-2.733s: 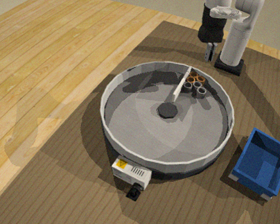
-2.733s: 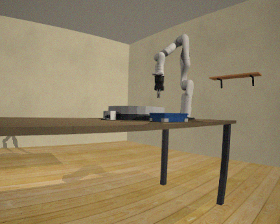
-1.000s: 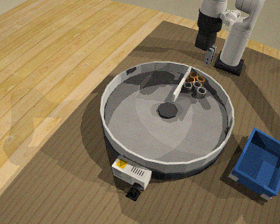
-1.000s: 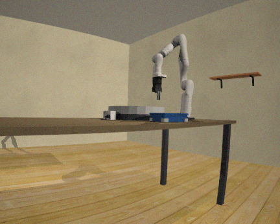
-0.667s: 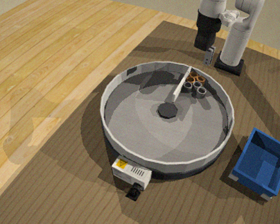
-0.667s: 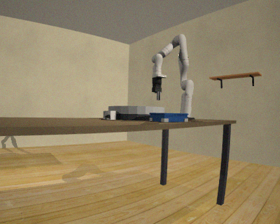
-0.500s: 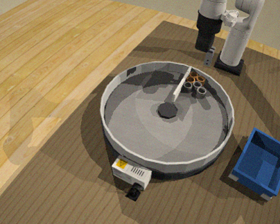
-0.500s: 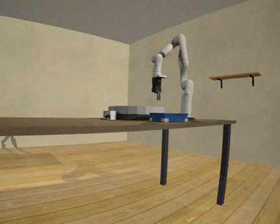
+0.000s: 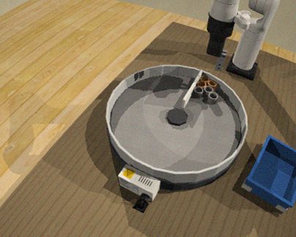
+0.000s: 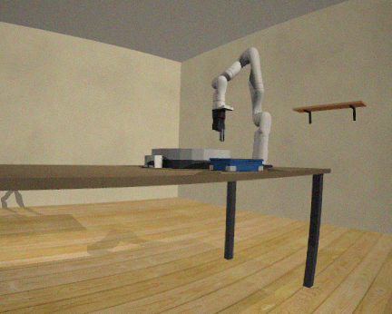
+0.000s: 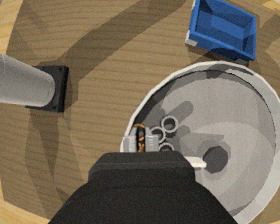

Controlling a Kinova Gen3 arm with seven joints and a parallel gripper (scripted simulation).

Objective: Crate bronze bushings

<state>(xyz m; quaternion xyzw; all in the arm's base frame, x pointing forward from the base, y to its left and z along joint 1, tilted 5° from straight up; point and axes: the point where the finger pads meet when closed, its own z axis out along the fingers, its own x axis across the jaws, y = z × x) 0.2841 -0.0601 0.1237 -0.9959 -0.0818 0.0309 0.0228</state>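
The round grey turning table (image 9: 117,96) is carrying every bronze bushing (image 9: 212,83) beside the steel bushings (image 9: 212,97), the blue plastic crate (image 9: 257,170) is sitting unfilled, and the black two-finger gripper (image 10: 221,135) is hovering high, nearly pressed together and holding nothing.

We see the bushings (image 9: 207,87) packed tight against the white divider (image 9: 192,88) and close to the turntable's far rim (image 9: 226,85), so side access there is blocked by divider on the left and wall (image 9: 243,117) behind; only from above is the way free. The hub (image 9: 177,116) stands mid-table, with open floor around it. The arm's base (image 9: 241,67) crowds the table's far edge. The crate (image 9: 276,171), near the right edge, is open on top.
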